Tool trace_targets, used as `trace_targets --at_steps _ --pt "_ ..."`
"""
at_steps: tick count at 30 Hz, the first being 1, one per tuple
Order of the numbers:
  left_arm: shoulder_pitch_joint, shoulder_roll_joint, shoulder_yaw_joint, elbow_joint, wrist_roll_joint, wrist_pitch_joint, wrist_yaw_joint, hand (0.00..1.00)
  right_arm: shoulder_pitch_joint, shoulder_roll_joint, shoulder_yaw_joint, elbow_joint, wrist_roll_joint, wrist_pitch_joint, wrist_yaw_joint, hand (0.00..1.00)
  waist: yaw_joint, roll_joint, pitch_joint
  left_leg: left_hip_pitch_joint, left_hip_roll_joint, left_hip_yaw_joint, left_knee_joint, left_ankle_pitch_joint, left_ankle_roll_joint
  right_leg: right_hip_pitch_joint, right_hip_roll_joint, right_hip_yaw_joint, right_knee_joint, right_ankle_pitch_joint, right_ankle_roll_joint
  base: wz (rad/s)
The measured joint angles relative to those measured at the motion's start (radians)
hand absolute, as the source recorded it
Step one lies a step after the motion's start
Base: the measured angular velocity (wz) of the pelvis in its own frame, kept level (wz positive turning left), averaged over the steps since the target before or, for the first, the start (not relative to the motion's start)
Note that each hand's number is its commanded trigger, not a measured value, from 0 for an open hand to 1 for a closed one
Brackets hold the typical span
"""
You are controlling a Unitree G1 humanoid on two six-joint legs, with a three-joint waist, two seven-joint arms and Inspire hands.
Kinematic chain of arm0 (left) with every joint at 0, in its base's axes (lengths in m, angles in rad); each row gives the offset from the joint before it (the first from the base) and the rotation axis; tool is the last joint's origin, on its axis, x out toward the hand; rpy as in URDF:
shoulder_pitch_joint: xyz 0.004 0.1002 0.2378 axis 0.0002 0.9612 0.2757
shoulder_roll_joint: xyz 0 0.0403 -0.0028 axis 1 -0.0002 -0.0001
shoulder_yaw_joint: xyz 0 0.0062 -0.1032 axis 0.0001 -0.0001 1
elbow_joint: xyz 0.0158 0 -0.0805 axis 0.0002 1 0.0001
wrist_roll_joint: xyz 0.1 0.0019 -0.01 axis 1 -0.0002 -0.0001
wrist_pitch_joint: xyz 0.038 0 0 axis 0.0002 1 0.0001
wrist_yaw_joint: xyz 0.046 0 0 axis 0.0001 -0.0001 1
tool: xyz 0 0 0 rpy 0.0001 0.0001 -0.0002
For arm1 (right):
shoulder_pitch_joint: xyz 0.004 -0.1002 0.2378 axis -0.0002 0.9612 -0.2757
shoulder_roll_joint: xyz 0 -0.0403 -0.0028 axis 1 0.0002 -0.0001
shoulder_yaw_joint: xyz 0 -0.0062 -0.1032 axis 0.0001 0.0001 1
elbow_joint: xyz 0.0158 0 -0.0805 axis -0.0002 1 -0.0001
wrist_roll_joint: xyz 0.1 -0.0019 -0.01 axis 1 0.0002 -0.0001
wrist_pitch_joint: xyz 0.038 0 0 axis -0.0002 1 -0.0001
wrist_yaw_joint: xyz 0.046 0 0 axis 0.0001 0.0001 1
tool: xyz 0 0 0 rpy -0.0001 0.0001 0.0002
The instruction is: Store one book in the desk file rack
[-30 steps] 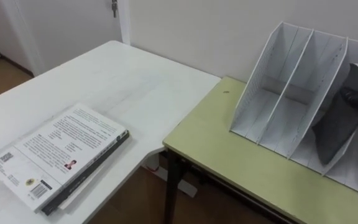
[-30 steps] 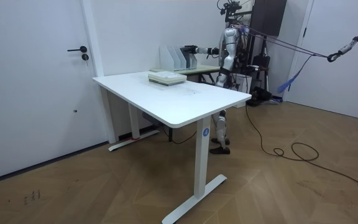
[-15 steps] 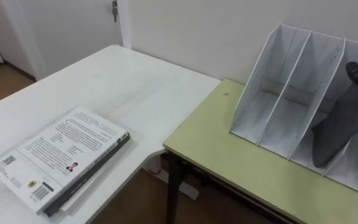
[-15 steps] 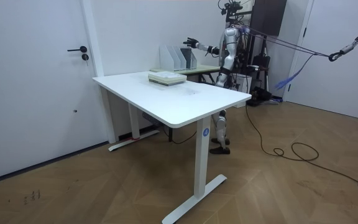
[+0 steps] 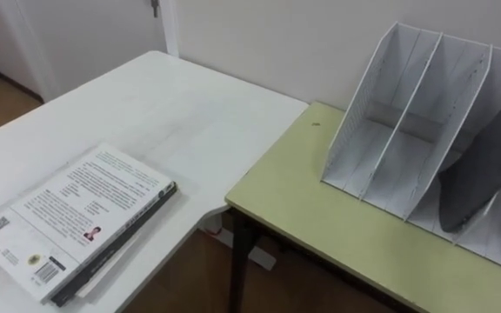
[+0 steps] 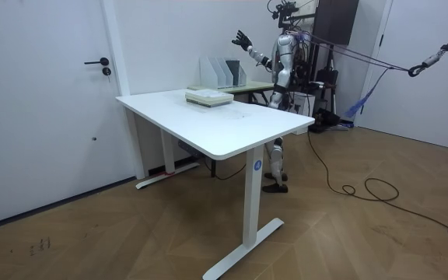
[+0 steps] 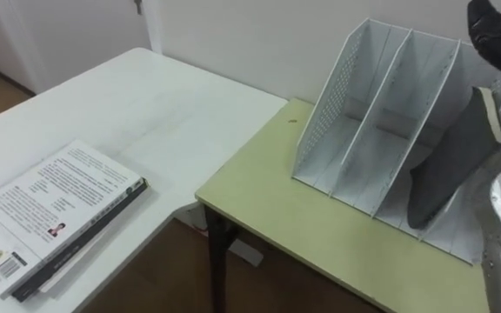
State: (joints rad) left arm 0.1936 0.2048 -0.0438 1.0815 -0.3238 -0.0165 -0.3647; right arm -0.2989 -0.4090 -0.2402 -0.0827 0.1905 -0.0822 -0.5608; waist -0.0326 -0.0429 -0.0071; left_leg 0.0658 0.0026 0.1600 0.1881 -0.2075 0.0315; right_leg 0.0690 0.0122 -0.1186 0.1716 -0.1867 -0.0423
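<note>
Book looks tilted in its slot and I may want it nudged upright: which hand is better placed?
Right, probably. The right hand hangs open above the file rack, just over the slot where the book leans.

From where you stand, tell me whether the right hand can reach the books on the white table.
Probably not without stepping over. Nothing blocks the books, but they lie far left, while the right hand is raised above the file rack.
</note>
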Motion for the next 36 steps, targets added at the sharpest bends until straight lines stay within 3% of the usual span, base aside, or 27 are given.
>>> trace_targets --at_steps 6,12,14,17,23,27,31,33,35,36 --pt "0.018 -0.002 -0.003 0.008 -0.002 -0.034 0.007 0.00 0.051 0.019 0.023 -0.113 0.019 -0.004 0.100 0.00 -0.013 0.006 -0.0024 0.001 0.002 0.001 0.000 0.000 0.000 -0.001 -0.005 0.007 0.001 0.001 -0.001 -0.04" --pt "0.017 -0.003 -0.003 0.012 -0.010 -0.037 0.002 0.00 0.097 0.023 0.113 -0.236 0.081 -0.004 0.352 0.00 -0.012 0.008 0.0004 0.012 0.006 0.005 -0.006 0.000 0.000 0.000 -0.001 0.023 -0.003 0.001 -0.001 -0.07" --pt "0.012 0.002 -0.010 0.009 -0.017 -0.036 0.000 0.00 0.141 0.022 0.162 -0.248 0.095 0.000 0.482 0.00 -0.012 0.003 0.0031 0.011 0.006 0.004 -0.007 0.000 -0.001 -0.002 -0.002 0.024 -0.001 0.001 -0.001 0.00" --pt "0.006 0.010 -0.011 0.009 -0.019 -0.036 -0.014 0.00 0.184 0.020 0.205 -0.249 0.100 0.029 0.633 0.00 0.003 -0.010 0.0084 0.004 0.007 0.005 -0.008 0.000 -0.001 -0.009 -0.001 0.025 0.001 0.002 -0.001 0.00" --pt "-0.031 0.022 -0.040 0.023 -0.022 -0.008 -0.024 0.00 0.204 0.012 0.308 -0.249 0.116 0.105 0.919 0.00 0.018 -0.015 0.0073 -0.019 0.008 0.004 -0.007 0.000 0.000 -0.019 -0.004 0.016 0.003 0.010 -0.001 0.00" --pt "-0.043 0.027 -0.040 0.021 -0.021 0.014 -0.034 0.00 0.207 0.010 0.337 -0.248 0.110 0.135 1.053 0.00 0.033 -0.022 0.0079 -0.025 0.008 0.002 -0.007 0.000 -0.001 -0.021 -0.004 0.007 0.002 0.010 -0.001 0.06" --pt "-0.070 0.050 -0.063 0.021 -0.021 0.047 -0.045 0.00 0.214 -0.013 0.394 -0.191 0.074 0.173 1.192 0.00 0.063 -0.035 0.0043 -0.021 0.009 -0.002 0.001 0.000 -0.001 -0.015 -0.005 0.003 0.003 0.010 -0.001 0.03" --pt "-0.081 0.056 -0.075 0.021 -0.021 0.058 -0.045 0.00 0.215 -0.027 0.424 -0.147 0.037 0.196 1.251 0.00 0.073 -0.039 0.0064 -0.021 0.008 -0.003 0.003 0.000 0.000 -0.014 -0.007 0.004 0.004 0.010 -0.001 0.00" --pt "-0.098 0.056 -0.077 0.031 -0.021 0.063 -0.054 0.00 0.219 -0.030 0.448 -0.105 -0.024 0.226 1.320 0.00 0.095 -0.039 0.0186 -0.022 0.007 -0.003 0.002 0.000 0.000 -0.016 -0.008 0.004 0.016 0.010 -0.001 0.00" --pt "-0.103 0.057 -0.077 0.038 -0.021 0.064 -0.058 0.00 0.220 -0.031 0.459 -0.092 -0.041 0.226 1.335 0.00 0.099 -0.038 0.0199 -0.023 0.007 -0.003 0.001 0.000 0.000 -0.017 -0.008 0.003 0.016 0.010 -0.001 0.00"
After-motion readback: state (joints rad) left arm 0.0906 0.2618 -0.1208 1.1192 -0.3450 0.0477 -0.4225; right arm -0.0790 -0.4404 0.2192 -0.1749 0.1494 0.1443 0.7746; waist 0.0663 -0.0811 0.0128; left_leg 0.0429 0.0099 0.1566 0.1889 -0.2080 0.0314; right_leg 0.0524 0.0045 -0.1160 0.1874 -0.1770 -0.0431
